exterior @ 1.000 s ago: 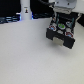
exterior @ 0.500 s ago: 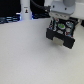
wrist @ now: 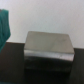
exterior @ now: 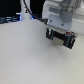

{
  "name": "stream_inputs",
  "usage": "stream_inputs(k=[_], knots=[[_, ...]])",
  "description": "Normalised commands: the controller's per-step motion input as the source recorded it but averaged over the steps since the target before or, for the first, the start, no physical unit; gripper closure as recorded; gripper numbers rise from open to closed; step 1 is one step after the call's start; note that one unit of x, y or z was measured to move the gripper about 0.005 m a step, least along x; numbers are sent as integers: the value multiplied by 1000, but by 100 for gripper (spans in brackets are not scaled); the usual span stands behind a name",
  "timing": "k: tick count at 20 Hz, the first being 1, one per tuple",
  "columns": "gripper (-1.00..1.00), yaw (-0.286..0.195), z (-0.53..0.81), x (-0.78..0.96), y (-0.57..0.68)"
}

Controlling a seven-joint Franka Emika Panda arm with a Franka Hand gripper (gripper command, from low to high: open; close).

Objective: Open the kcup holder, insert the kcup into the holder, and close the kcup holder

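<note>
Grey-black box, the kcup holder [wrist: 49,51], lies straight under the pincer [exterior: 61,41], long axis crosswise to the wrist view. Its drawer front is visible. Pincer state: open; fingers wide apart. No kcup visible. Green patch [wrist: 4,27] off to one side, one of the fingers. Pale table [exterior: 30,57].
</note>
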Motion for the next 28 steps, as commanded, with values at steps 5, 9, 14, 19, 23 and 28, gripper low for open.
stream_inputs(k=[5, 9, 14, 19, 23, 28], knots=[[-100, 195, -162, -177, 301], [-100, 163, -64, -306, 381], [-100, 174, -93, -421, 273], [-100, 118, -64, -453, 444], [-100, 95, -6, -397, 572], [-100, 86, 2, -388, 625]])
